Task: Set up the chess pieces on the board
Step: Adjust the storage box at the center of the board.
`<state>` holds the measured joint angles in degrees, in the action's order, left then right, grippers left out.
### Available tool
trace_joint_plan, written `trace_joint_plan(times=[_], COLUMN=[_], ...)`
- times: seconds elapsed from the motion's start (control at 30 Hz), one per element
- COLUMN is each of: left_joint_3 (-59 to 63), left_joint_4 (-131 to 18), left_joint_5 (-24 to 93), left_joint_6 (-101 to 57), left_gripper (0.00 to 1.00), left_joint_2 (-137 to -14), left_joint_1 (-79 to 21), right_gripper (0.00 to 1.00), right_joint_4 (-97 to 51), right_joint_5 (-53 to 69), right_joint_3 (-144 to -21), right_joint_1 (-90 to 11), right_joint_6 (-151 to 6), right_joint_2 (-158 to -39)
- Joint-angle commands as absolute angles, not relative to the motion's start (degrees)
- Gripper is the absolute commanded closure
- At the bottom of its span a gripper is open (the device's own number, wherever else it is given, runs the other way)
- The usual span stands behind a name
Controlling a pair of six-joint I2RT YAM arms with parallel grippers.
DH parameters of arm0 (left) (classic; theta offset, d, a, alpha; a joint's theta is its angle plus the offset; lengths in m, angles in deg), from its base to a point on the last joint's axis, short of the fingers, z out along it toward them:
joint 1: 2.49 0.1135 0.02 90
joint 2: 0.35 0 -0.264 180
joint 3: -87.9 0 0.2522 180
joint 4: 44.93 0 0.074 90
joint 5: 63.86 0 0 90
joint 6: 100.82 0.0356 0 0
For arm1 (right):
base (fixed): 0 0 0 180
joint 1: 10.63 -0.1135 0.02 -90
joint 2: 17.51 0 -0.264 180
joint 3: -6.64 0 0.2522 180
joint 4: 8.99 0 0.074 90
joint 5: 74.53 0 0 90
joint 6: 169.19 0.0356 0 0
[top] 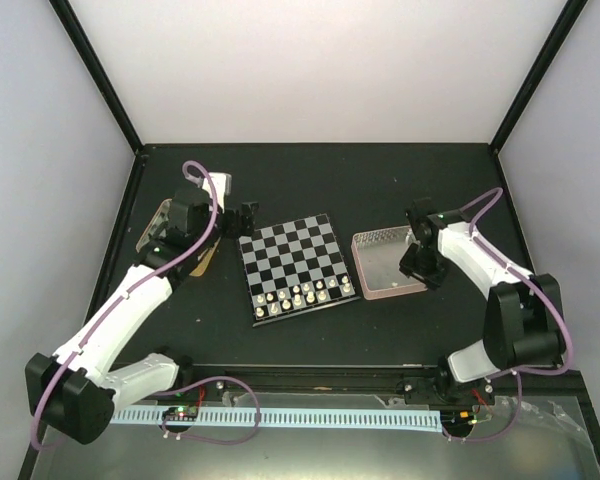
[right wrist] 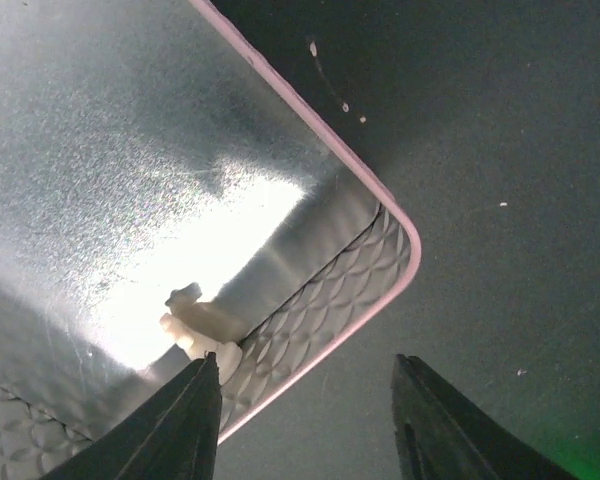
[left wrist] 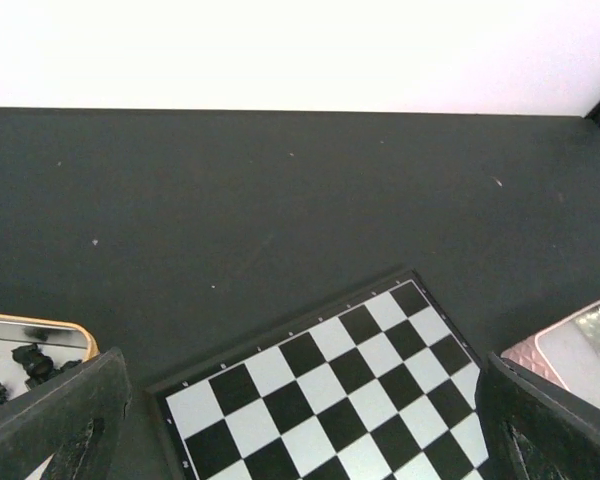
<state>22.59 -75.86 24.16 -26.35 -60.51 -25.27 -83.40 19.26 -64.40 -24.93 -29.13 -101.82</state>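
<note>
**Chess set-up, two arms over a black tabletop [top: 380,180].**
By the left edge: a gold-rimmed tin [top: 155,225] holding black pieces [left wrist: 30,362]. The left arm [top: 120,310] was bent out from the near left corner across the tin. The left gripper [top: 246,218] was level just off the far left corner of the board [top: 295,265], jaws at their widest and holding nothing. The board lay at mid-tabletop, with cream pieces [top: 295,295] in its two near rows. To its right: a pink tray [top: 375,265]. The right arm [top: 500,290] was folded over the tray's near right corner, and the right gripper [right wrist: 300,410] pointed down, jaws partly apart and astride the tray's wall, gripping nothing. One cream piece [right wrist: 195,325] lay inside that corner, just beside the inner finger.
</note>
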Motion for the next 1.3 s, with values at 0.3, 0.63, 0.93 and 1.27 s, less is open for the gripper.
trace_joint_plan(times=[0.3,0.63,0.93,1.27], left_joint_3=[18.3,11.5,4.1,-2.9], left_joint_4=[-75.7,-75.0,-69.9,-69.6], left_joint_5=[26.3,26.2,25.9,29.2], left_joint_6=[-18.4,-17.8,-28.2,-29.3], left_gripper=[0.11,0.12,0.12,0.12], left_joint_2=[-63.4,-70.1,-79.6,-86.2], left_joint_1=[-20.6,-20.1,-20.1,-20.1], right_gripper=[0.79,0.86,0.87,0.68], right_joint_4=[-80.0,-73.9,-63.9,-68.0], right_joint_5=[23.2,36.3,38.0,30.9], right_joint_3=[-70.8,-74.0,-83.4,-91.0], right_joint_1=[-21.8,-20.2,-17.0,-17.1], right_joint_6=[-38.2,-48.3,-57.3,-54.9], right_joint_2=[-111.9,-119.3,-125.5,-124.8])
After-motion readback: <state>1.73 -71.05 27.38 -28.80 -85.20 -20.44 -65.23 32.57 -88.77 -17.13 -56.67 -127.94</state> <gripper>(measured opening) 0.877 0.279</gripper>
